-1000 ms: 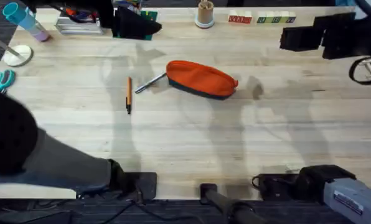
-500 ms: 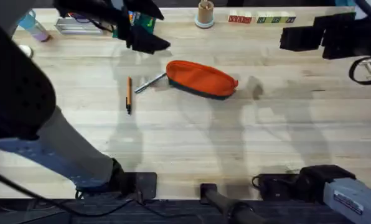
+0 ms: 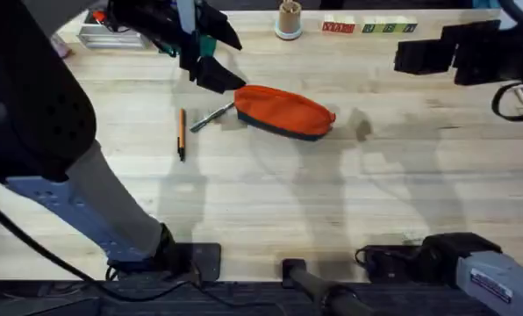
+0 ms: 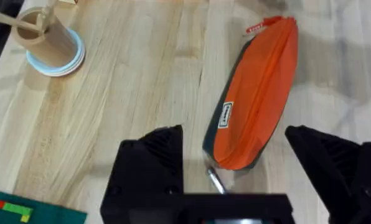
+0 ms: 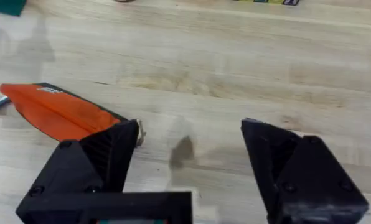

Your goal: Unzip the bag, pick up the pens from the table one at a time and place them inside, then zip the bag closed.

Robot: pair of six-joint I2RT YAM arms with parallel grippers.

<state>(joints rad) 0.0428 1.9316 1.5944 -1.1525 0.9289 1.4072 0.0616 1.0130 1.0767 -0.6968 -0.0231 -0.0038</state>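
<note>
Swinging in, the left gripper (image 4: 235, 180), jaws spread, is being lowered over the still-zipped orange pouch's (image 3: 284, 111) end.

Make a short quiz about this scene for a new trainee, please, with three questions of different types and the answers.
1. True or false: the bag is zipped shut.
2. Which pen touches the bag's end? A) orange pen B) grey pen
3. Fill in: the left hand hangs open above the bag's ____ end, seen from overhead.

Key: 1 true; 2 B; 3 left. Both pens lie on the table.
</note>
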